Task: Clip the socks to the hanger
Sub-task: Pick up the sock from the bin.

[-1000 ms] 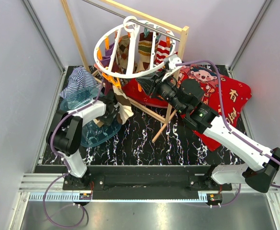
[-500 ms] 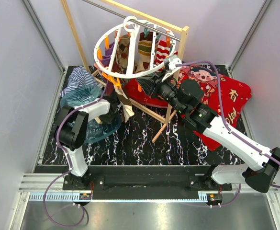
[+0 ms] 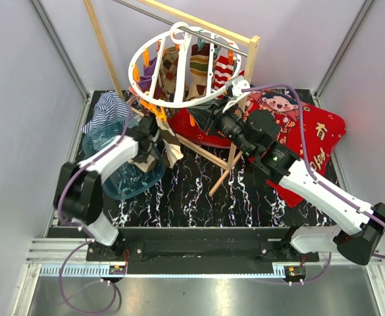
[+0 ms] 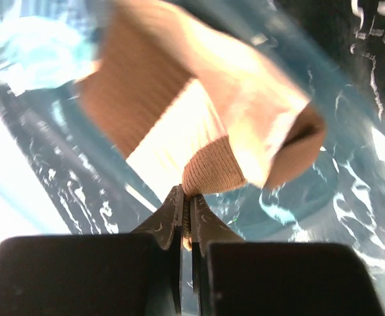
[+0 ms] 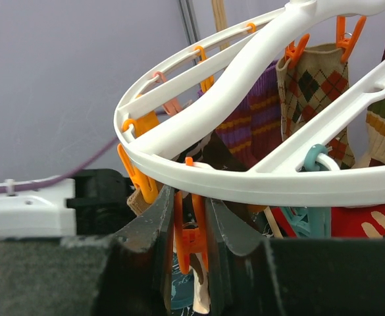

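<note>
Here, left fingers (image 4: 168, 218) pinch tan sock (image 4: 179, 105); right fingers (image 5: 154, 224) squeeze orange clip (image 5: 189, 241).

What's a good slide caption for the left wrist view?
Left tool pinching a tan sock over the blue bowl.

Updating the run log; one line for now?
left gripper: shut on sock | right gripper: shut on clip | hanger: holds socks

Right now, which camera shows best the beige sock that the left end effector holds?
The left wrist view: the beige sock fills the frame, its brown edge pinched in the shut left end effector. The top external view shows it small, near the blue tub. The right wrist view does not clearly show it.
</note>
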Available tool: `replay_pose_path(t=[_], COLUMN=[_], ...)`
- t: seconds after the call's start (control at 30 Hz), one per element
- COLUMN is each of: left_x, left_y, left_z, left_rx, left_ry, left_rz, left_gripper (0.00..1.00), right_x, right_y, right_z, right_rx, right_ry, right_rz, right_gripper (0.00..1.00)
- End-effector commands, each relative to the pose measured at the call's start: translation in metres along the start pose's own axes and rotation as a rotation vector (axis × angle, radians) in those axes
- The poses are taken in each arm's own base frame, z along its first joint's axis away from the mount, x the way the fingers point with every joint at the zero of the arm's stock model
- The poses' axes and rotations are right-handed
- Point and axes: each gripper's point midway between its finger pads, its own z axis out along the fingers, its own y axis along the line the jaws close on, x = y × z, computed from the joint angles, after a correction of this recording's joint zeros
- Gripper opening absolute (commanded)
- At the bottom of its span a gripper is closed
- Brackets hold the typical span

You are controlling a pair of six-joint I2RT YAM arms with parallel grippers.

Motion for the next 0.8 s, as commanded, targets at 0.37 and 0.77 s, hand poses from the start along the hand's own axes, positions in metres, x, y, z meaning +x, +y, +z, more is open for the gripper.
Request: replay_pose_path(t=[0.37, 0.77], left_x=[-0.019, -0.043], left_y=[0.07, 0.068], left_z=[-0.133, -0.291], left_rx=[0.02, 0.287], left_ry=[-0.346, -0.845], left_rz=[-0.343, -0.244], left_gripper=[0.0, 0.0], right_x=[-0.016, -0.017], right_y=[-0.007, -0.008], right_z=[-0.003, -0.005], right_rx=[0.029, 0.028], right_ry=[-0.048, -0.053], right_rz=[-0.005, -0.016], right_gripper=[0.0, 0.0])
